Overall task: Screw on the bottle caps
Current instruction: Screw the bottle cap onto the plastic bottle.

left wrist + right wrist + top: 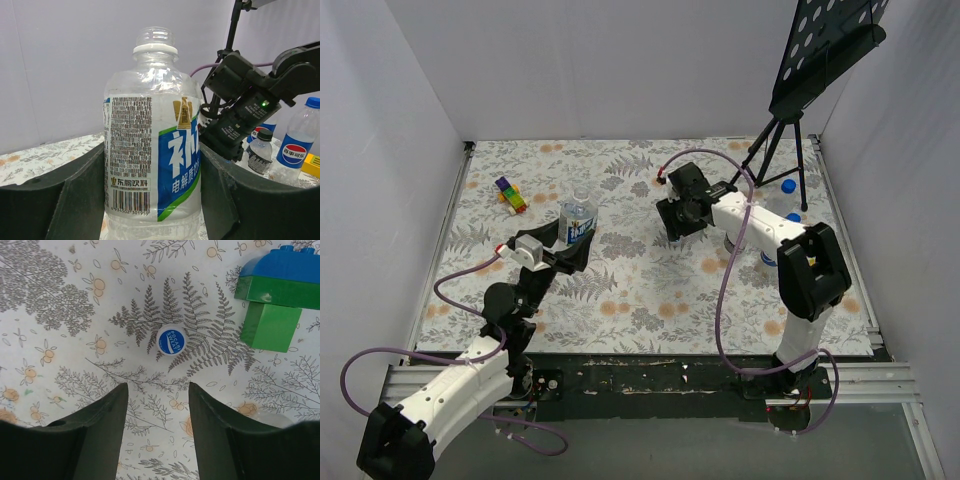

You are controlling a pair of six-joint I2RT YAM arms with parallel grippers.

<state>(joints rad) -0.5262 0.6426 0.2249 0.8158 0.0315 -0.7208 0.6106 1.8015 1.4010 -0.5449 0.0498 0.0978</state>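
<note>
Left fingers clamp an uncapped bottle, upright at frame centre; right fingers stand apart, holding nothing, over a blue cap lying on the surface, centre frame, left of green blocks.

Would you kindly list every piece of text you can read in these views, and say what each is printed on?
"POCARI SWEAT": top of the blue cap.
"东鹏饮料": label of the held bottle in the left claw.
"PEPSI": label of the blue-capped bottle.
Too small to read: the held bottle's fine print; the black-capped bottle label.
</note>
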